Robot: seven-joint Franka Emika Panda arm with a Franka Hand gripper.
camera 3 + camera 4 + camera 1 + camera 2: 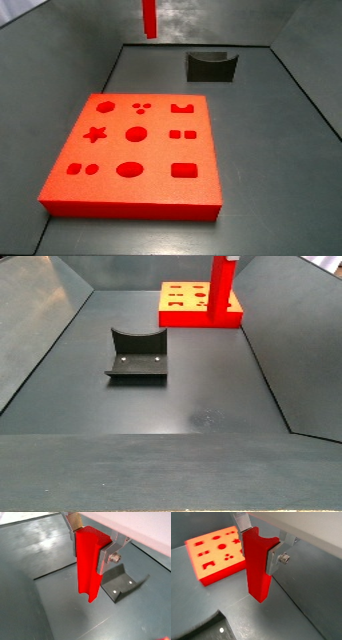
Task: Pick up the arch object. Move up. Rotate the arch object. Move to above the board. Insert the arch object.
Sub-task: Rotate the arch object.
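Arch object (258,564), a slender bright red bar, hanging upright, long axis vertical, well above the floor. Pinched at its upper part between the silver fingers (273,562) of the gripper (91,543). Board (134,155) flat on the floor, fixture (138,355) apart.

The scene is enclosed by dark grey sloped walls (40,316) and a dark floor (187,396) (slightly glossy). The fixture (138,356) is seen standing on the floor.
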